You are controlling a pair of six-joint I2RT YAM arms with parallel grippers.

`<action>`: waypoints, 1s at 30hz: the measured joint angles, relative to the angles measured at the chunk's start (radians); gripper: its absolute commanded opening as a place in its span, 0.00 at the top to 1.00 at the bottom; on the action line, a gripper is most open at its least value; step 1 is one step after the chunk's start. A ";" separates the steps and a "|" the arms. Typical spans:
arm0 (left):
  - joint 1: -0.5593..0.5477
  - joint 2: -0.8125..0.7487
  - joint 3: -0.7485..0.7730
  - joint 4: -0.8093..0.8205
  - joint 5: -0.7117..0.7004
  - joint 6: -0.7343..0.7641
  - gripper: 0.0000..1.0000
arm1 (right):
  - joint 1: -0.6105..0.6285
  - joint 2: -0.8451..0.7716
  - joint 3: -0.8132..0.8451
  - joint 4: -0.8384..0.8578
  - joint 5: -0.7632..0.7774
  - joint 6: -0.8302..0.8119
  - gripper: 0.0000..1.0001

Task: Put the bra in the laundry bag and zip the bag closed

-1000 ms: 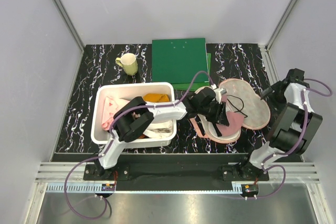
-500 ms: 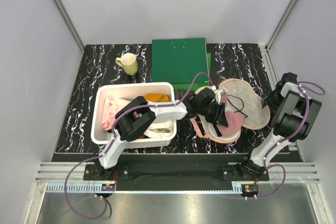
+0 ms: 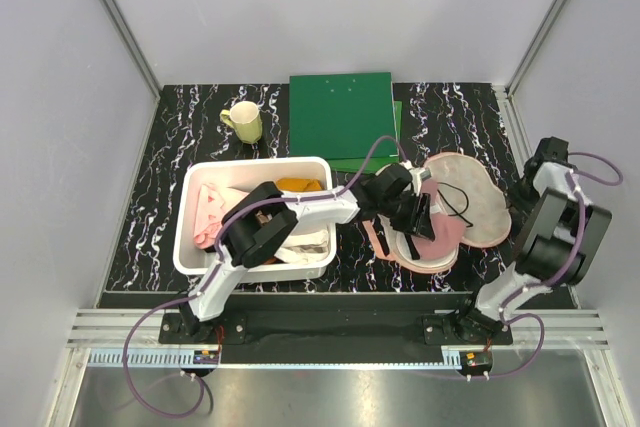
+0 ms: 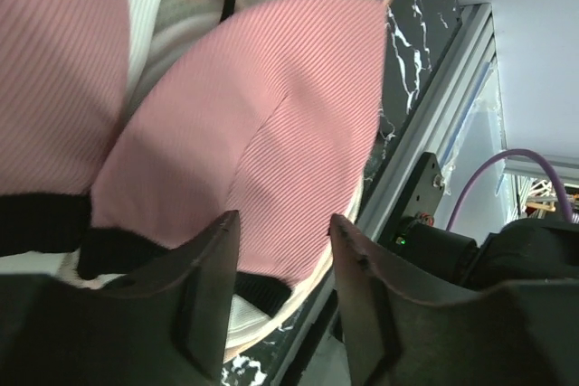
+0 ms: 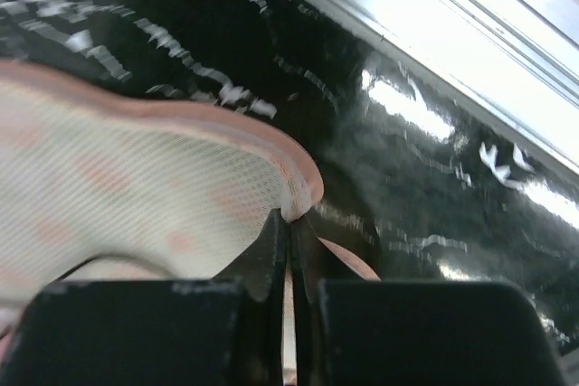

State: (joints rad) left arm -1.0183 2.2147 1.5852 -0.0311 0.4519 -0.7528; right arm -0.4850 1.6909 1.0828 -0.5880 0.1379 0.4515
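The laundry bag [image 3: 478, 199] lies open like a clamshell right of centre, its whitish lining up. The dusty-pink bra [image 3: 443, 231] sits in its near half. My left gripper [image 3: 411, 215] hovers over the bra. In the left wrist view the ribbed pink cup [image 4: 271, 115] fills the frame beyond the left gripper [image 4: 282, 246], whose jaws stand apart with nothing clamped. My right gripper [image 3: 520, 192] is at the bag's right edge. In the right wrist view the right gripper [image 5: 291, 223] is shut on the pink-edged rim of the mesh laundry bag [image 5: 136, 187].
A white bin [image 3: 255, 164] with clothes, including an orange garment [image 3: 298, 185], stands left of the bag under my left arm. A mug [image 3: 243, 121] and a green folder [image 3: 340, 117] lie at the back. A metal rail [image 5: 470, 33] runs just right of the bag.
My right gripper came down to the bag's right edge and closed from wide open onto its rim. My left jaws widened slightly over the bra.
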 measured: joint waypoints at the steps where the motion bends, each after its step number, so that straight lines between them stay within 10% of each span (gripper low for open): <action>1: 0.001 -0.002 0.016 -0.021 -0.001 0.005 0.45 | 0.008 -0.052 -0.016 -0.009 0.002 0.008 1.00; 8: 0.014 -0.079 0.095 -0.156 -0.016 0.002 0.32 | 0.127 -0.363 -0.081 -0.042 0.003 0.029 1.00; 30: 0.152 -0.412 -0.138 -0.167 -0.129 -0.077 0.46 | 0.462 -0.753 -0.251 -0.239 -0.287 0.120 0.98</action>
State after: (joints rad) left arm -0.8665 1.8030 1.4475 -0.1982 0.3229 -0.8299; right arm -0.0231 0.9375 0.8322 -0.8272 -0.1490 0.5716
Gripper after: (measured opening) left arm 0.555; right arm 0.022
